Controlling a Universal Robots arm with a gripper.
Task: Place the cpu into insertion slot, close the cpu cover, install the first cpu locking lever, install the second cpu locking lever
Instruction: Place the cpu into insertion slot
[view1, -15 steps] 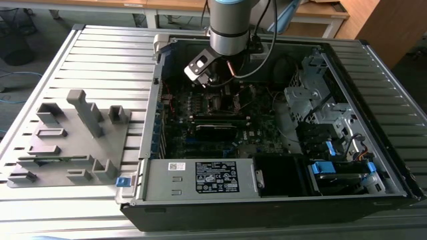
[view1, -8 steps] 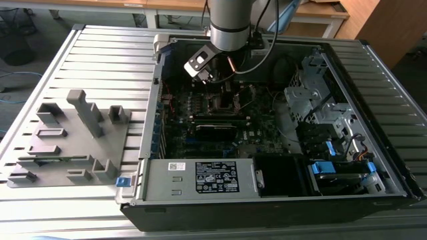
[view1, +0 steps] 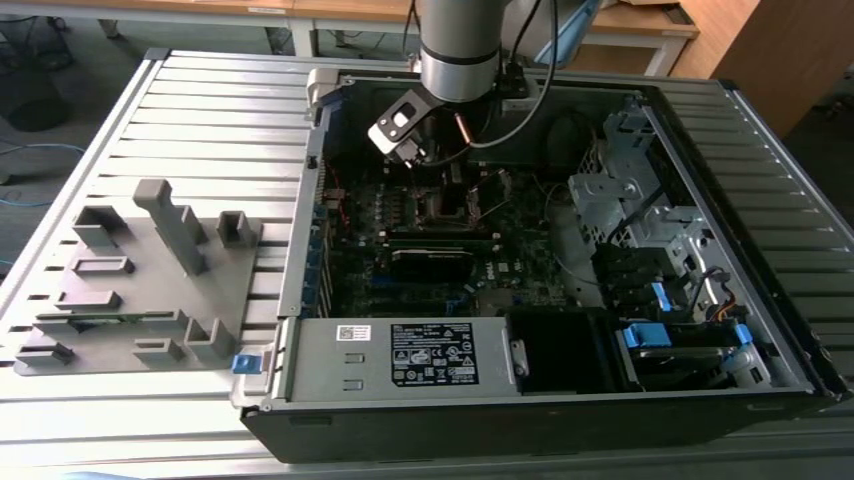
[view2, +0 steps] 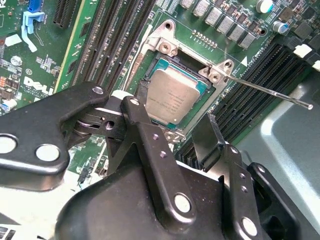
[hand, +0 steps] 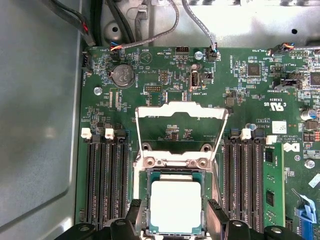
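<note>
Above the insertion slot (hand: 175, 172) | hand (view2: 177, 107) spread wide, straddling seated cpu (view2: 172, 97) | cpu cover (hand: 180, 111) raised | slot's near edge hidden

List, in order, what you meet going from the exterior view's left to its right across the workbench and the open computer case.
grey fixture → insertion slot → silver drive cage → wooden panel
</note>
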